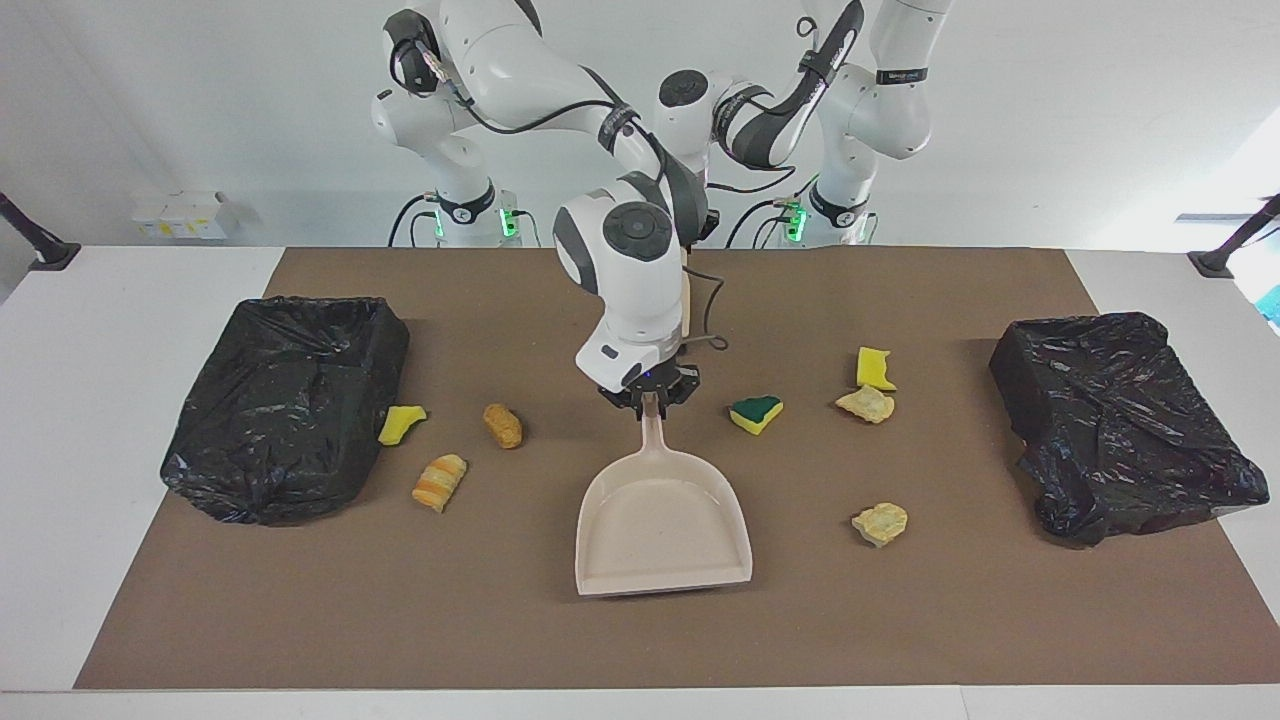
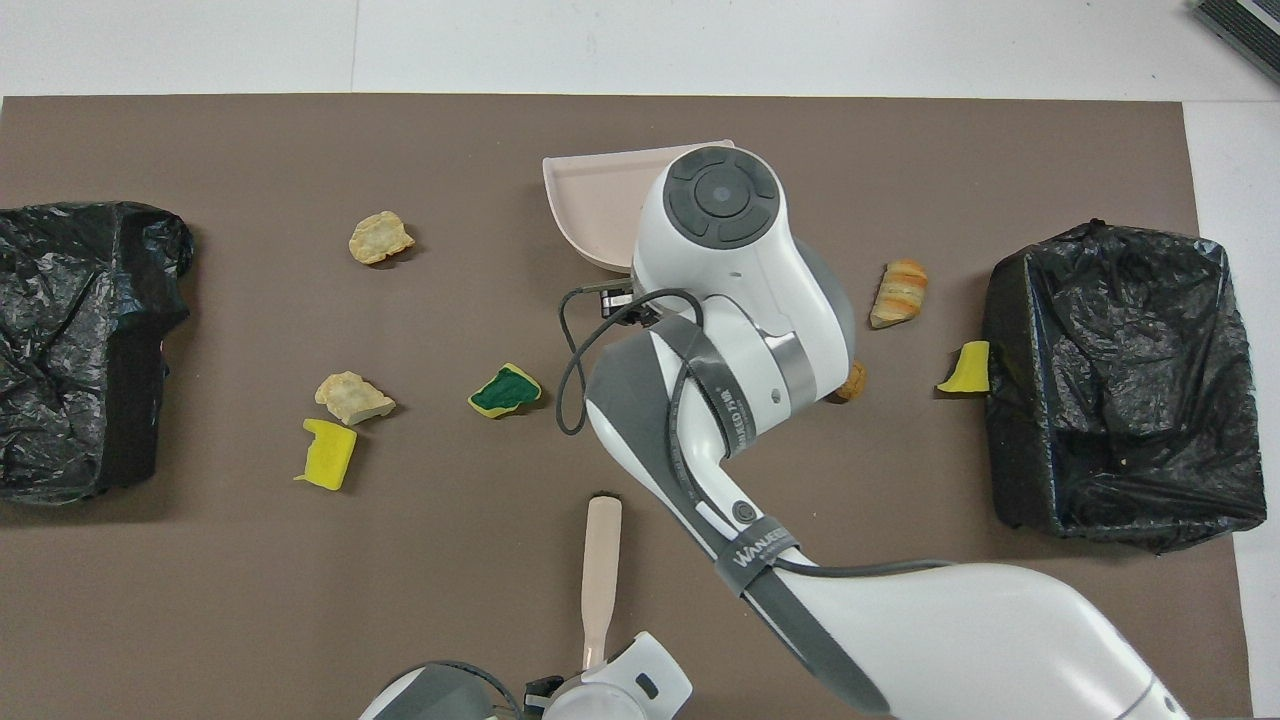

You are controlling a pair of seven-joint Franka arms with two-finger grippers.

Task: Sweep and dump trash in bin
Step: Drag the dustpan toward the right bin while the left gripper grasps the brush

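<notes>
Brown matting (image 1: 900,620) covers the table, with a black-lined bin (image 1: 285,405) at the right arm's end and a second black-lined bin (image 1: 1120,425) at the left arm's end. Mid-table, the right gripper (image 1: 648,398) is clamped shut on the handle of the beige dustpan (image 1: 663,525), whose scoop spreads out farther from the robots. The left gripper (image 2: 590,680) sits low at the robots' edge, closed, it seems, on the end of the beige brush (image 2: 601,570), whose long handle shows there. Toward the right arm's end lie a yellow sponge bit (image 1: 401,423) against the bin, a brown bread lump (image 1: 502,425) and a striped bread piece (image 1: 440,482). Toward the left arm's end lie the green-topped sponge (image 1: 756,413), a second yellow sponge bit (image 1: 874,368) touching a pale crumbly lump (image 1: 866,403), and another crumbly lump (image 1: 880,523) beside the dustpan.
</notes>
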